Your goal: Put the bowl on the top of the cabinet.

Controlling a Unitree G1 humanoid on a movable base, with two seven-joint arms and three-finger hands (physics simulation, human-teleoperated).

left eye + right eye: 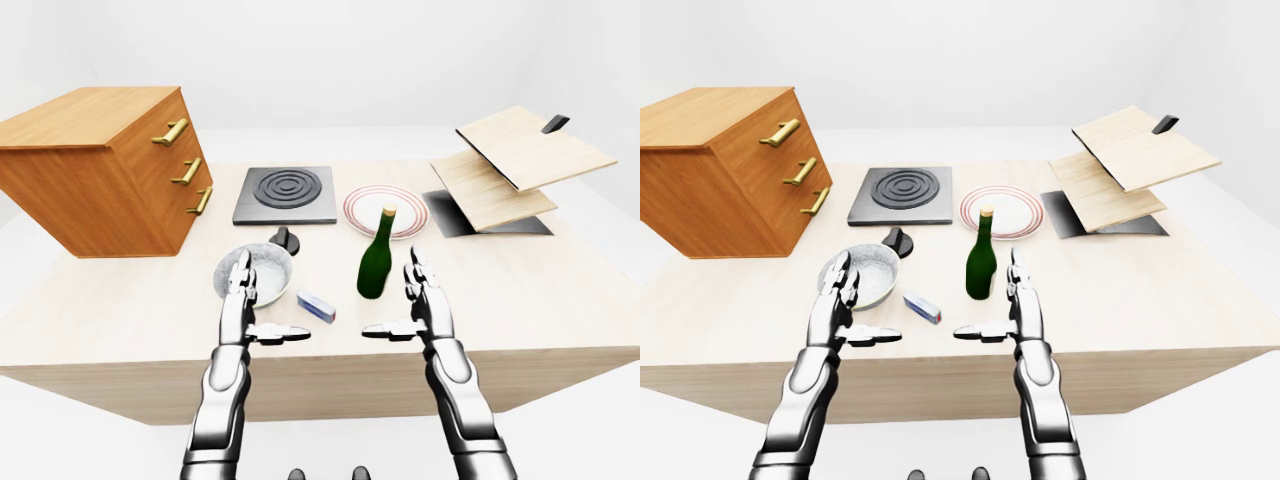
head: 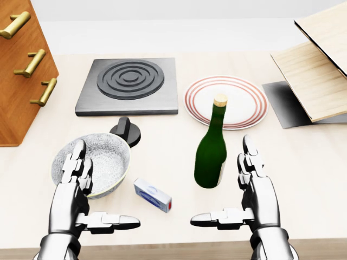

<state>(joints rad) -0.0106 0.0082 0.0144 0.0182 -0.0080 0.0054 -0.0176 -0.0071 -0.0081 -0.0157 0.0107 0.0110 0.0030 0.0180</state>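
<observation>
A grey patterned bowl sits on the pale wooden table, low and left in the head view. My left hand hovers at the bowl's near left rim, open, fingers straight up and thumb pointing right, holding nothing. My right hand is open too, just right of a green bottle, with its thumb pointing left. The wooden cabinet, with three brass handles, stands at the table's left; its flat top is bare.
A black knob lies just above the bowl, and a small blue-and-white box to its right. A dark hotplate and a red-rimmed plate lie farther up. Tilted wooden boards on a dark mat fill the right.
</observation>
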